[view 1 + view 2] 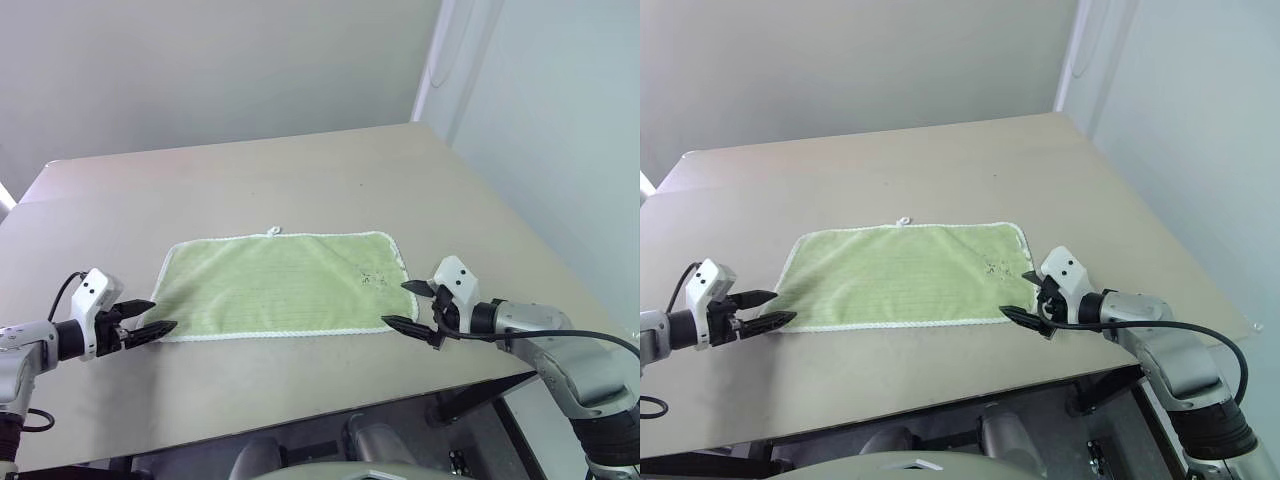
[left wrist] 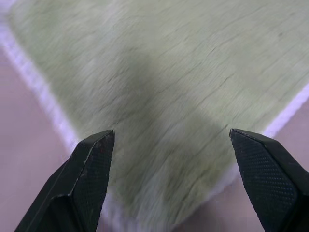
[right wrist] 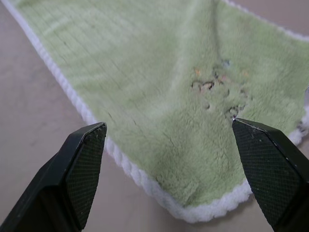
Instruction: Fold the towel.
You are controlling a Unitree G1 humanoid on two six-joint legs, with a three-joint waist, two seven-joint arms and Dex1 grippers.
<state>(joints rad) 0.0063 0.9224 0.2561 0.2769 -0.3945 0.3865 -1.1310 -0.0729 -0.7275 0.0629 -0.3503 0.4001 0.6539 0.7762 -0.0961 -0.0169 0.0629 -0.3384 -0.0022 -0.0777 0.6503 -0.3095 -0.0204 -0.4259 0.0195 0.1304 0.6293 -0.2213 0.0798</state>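
The left gripper [image 1: 150,317] sits low over the table [image 1: 300,175] at the towel's near left corner, its two black fingers spread wide and holding nothing. In its wrist view the corner lies right between the fingertips [image 2: 94,150], so the aim looks good; whether the lower finger already touches the tabletop is hard to judge.

The towel [image 1: 280,285] lies flat and unfolded in the middle of the table, long side running left to right, its small white loop [image 1: 273,231] on the far edge and a dark embroidered mark [image 1: 373,279] near the right end.

The right gripper [image 1: 407,305] is at the near right corner, jaws equally wide and empty, with that corner framed between them in its wrist view.

To do this grasp well, both grippers should probably slide one finger under the white edging before closing, pinch only the corner, and close together so the near edge lifts evenly toward the far edge.
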